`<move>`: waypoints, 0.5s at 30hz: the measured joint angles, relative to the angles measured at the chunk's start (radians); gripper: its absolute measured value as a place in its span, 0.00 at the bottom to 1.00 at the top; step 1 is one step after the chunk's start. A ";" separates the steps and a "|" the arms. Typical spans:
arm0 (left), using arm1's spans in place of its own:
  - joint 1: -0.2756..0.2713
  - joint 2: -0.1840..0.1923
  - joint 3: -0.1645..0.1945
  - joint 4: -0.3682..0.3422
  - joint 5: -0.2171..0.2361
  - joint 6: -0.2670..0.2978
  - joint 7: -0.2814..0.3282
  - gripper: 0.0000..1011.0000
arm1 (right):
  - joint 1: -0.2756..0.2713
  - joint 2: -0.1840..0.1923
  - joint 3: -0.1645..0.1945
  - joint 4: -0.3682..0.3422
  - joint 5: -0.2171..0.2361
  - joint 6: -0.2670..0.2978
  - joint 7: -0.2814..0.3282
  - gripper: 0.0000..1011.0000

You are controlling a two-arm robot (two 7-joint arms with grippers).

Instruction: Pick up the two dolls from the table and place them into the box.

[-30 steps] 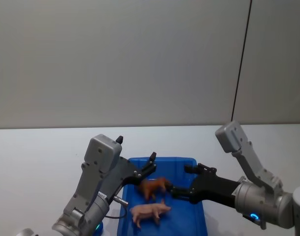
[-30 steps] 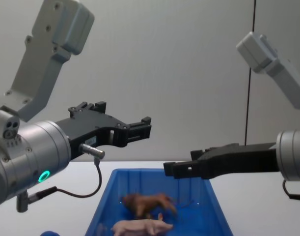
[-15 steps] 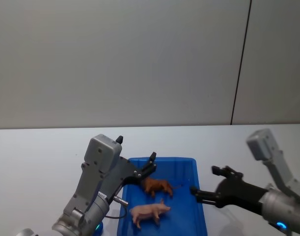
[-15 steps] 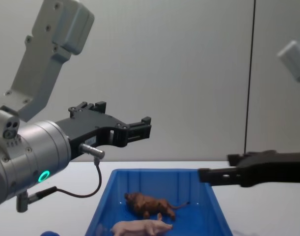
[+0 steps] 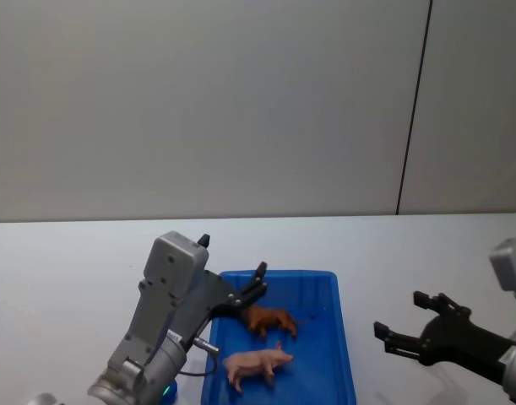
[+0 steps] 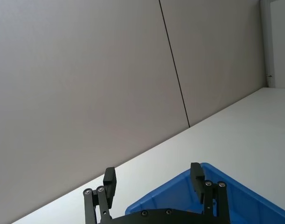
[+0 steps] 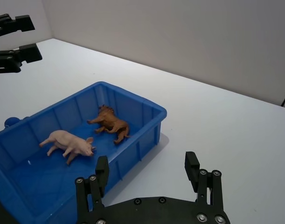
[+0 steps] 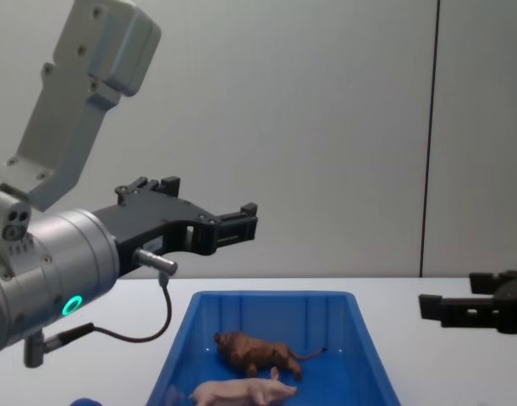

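Right hand (image 5: 399, 314) spread beside box (image 5: 279, 274) — lion (image 5: 270, 320) inside.

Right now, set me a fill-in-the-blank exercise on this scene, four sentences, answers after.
1. The brown plastic lion figure and the pale pink plastic pig figure both lie ____ the bright blue rectangular plastic box.
2. Of the two figures, the ____ lies nearer the robot.
3. The left end effector and the right end effector both have their fingers ____.
4. The right end effector hangs over the wide white tabletop, on the box's ____ side.

Missing words: inside; pig; open; right.
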 joint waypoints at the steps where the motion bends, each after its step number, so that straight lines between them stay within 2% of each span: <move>1: 0.001 0.001 0.000 -0.001 0.000 0.002 0.003 0.99 | -0.005 0.005 0.003 -0.002 0.005 -0.004 -0.002 0.99; 9: 0.035 0.028 -0.010 -0.033 -0.004 0.038 0.055 0.99 | -0.025 0.024 0.015 -0.010 0.026 -0.020 -0.011 0.99; 15: 0.096 0.076 -0.022 -0.077 -0.034 0.067 0.123 0.99 | -0.034 0.033 0.021 -0.013 0.035 -0.028 -0.014 0.99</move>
